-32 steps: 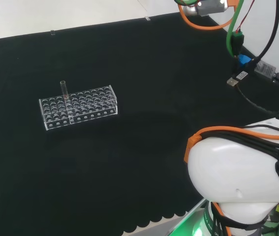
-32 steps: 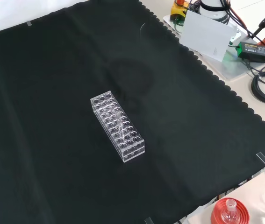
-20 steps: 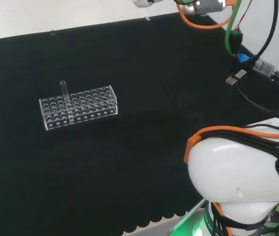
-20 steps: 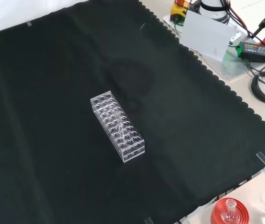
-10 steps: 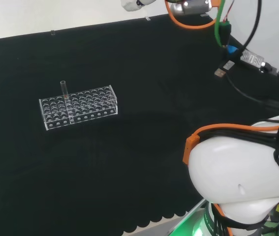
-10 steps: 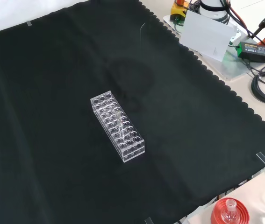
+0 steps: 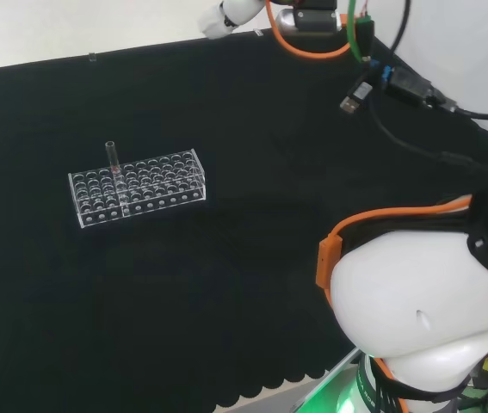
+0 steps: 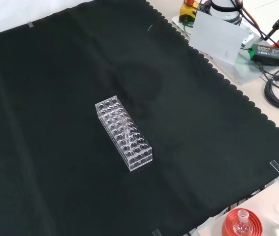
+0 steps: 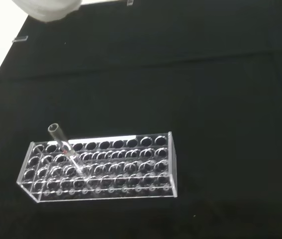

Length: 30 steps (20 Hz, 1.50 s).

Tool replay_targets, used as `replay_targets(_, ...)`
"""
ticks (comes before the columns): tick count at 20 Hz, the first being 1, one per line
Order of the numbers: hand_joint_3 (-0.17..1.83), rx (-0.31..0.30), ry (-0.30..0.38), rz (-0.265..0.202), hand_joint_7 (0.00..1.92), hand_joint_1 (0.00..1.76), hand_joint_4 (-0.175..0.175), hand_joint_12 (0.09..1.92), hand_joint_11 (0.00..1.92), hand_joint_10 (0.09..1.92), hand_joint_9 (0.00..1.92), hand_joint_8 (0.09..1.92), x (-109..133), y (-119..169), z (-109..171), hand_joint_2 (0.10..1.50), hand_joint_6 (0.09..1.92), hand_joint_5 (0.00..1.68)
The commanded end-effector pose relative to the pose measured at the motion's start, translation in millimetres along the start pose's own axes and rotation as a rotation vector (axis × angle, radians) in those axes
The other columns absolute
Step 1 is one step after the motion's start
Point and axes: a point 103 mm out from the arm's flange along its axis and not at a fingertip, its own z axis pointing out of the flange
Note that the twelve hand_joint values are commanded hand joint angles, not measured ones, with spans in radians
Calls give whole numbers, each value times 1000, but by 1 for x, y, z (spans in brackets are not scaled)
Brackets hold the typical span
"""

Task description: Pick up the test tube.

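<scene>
The test tube (image 7: pixel 112 158) looks to me a light, stiff, slippery and breakable piece of clear glass, so I judge the place to take it is the bare upper part that sticks up above the rack, pinched from 2 sides and lifted straight up. It is 1 slim clear tube with an open round mouth, standing in a clear test tube rack (image 7: pixel 138 187) of many holes, near the rack's left end in the head view, on the black cloth (image 8: pixel 55 73). My hand (image 7: pixel 226 13) is high at the head view's top edge, well apart from the tube, and I cannot tell whether its fingers are spread or curled.

no legible text or labels
</scene>
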Motion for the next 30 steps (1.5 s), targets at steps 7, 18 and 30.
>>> replay_targets(7,421,126,56,-53,142,758,-10,1309,0,936,25,768,22,60,38,790,87,216)
replay_targets(18,434,202,96,-112,158,779,12,1294,0,948,32,789,49,94,82,801,87,276)
replay_targets(30,446,289,107,-148,193,806,3,1292,0,951,54,802,79,127,132,804,87,294)
